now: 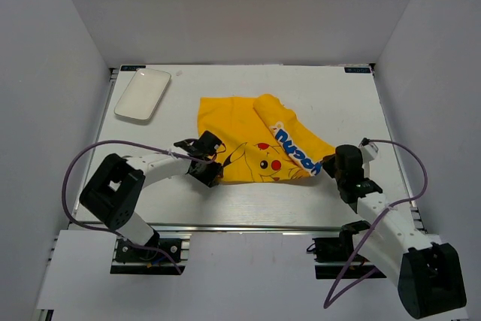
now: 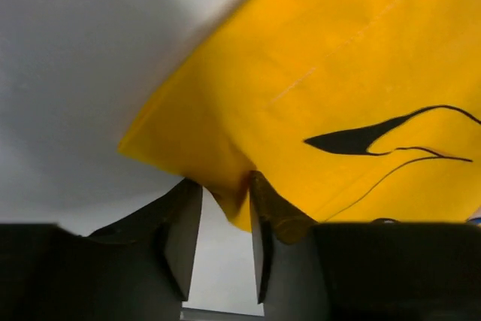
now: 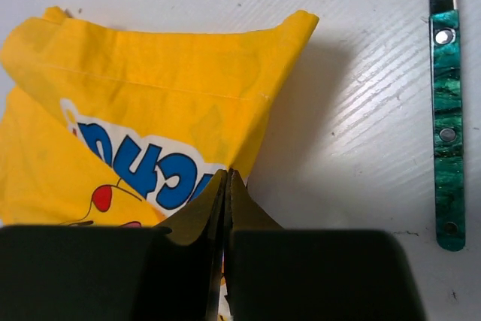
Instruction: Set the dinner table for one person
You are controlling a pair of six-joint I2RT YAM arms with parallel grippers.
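Note:
The dinner table [image 1: 301, 88] is a white top with a metal rail along its front. A yellow cartoon-print cloth [image 1: 248, 129] lies crumpled at its middle, with its right part folded over. My left gripper [image 1: 211, 165] is at the cloth's near-left corner. In the left wrist view its jaws stand apart with the cloth's corner [image 2: 233, 193] between the tips. My right gripper [image 1: 331, 168] is at the cloth's near-right corner. In the right wrist view its jaws are pressed together on the cloth's edge [image 3: 248, 140].
A white rounded-rectangle plate [image 1: 143, 93] sits at the back left. A green marbled riveted cutlery handle [image 3: 449, 125] lies on the table just right of my right gripper. Grey-white panels wall the table on three sides.

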